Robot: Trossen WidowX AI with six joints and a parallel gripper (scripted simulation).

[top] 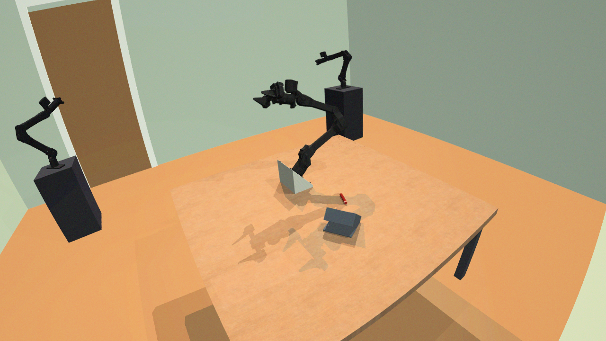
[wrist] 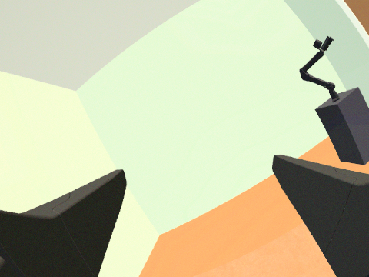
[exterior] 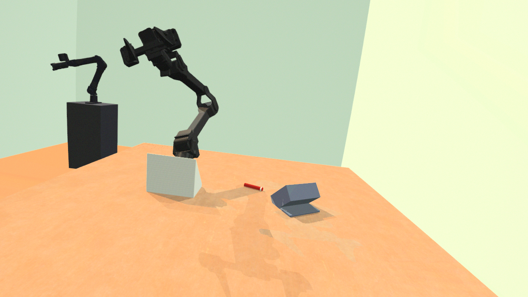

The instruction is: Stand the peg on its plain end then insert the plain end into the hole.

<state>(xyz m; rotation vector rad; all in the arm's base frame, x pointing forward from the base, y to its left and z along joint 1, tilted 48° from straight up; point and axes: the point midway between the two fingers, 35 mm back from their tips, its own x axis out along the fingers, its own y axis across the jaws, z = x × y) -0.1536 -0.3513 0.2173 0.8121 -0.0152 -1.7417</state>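
Observation:
The red peg (top: 343, 197) (exterior: 252, 186) lies flat on the table (top: 262, 296) (exterior: 110, 251), its white-banded end toward the blue-grey tilted block (top: 340, 217) (exterior: 303, 192). That block leans over a thin base plate. A pale wedge (top: 286, 178) (exterior: 171, 175) stands close before the arm's base, its slope toward the arm. No hole shows in either; their robot-facing faces are hidden, so I cannot tell which is the panel. My gripper (top: 258, 95) (exterior: 140, 33) (wrist: 200, 170) is open and empty, high above the table and far from the peg. The wrist view shows neither peg nor block.
One other arm on a dark pedestal (top: 67, 203) (wrist: 338, 127) stands beyond the table at the left in the top view. Another on a dark pedestal (top: 343, 112) (exterior: 92, 134) stands behind. The table's edge (top: 423, 284) runs along the front right in the top view.

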